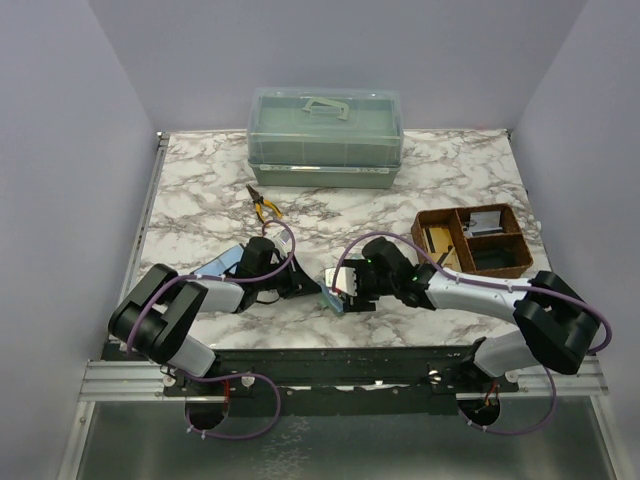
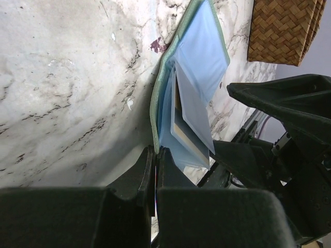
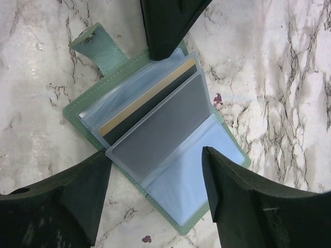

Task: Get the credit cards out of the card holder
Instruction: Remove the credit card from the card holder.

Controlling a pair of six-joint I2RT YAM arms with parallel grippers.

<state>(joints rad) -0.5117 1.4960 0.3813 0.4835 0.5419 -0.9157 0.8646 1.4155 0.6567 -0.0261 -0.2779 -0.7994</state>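
A small grey-green soft card holder (image 3: 181, 181), blue inside w/ clear pockets, is laid open on the white marble table (image 3: 284, 77), between the two arms, in the front part. One edge of it is pinched by the left pincer (image 2: 156, 152), fingers pressed together on it. The right pincer (image 3: 155, 155) is positioned just above the holder, fingers spread, one at each side. A thin tan-gold card (image 3: 150, 96) & a grey card (image 3: 160, 129) are seen inside the pockets. A brown divided basket (image 1: 470, 240) is placed at the right.
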